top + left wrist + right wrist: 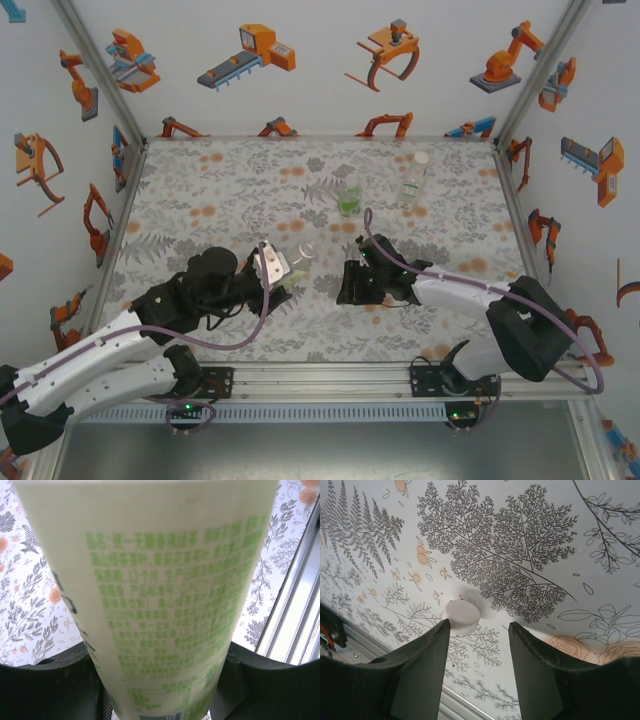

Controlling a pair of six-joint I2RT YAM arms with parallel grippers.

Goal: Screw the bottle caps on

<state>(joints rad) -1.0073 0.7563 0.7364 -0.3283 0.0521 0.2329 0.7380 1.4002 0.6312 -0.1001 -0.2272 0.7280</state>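
Top external: toward the near edge of the surface (200,200), the left tool (270,270) holds a labelled bottle (273,261) tilted, neck toward the right tool (358,283), probably offering it for capping. A green bottle (349,201) and a colourless bottle (414,183) stand upright toward the far right corner, contents unclear. Left wrist: its jaws are clamped on the bottle's printed body. Right wrist: jaws apart, low over a white cap (462,616) lying ungripped just beside one jaw tip.

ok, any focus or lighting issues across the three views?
Left wrist: the bottle sits too near the lens, its green print blurred. Right wrist: mat print and white cap crisp, soft shadow by the cap. Top external: even light, no glare.
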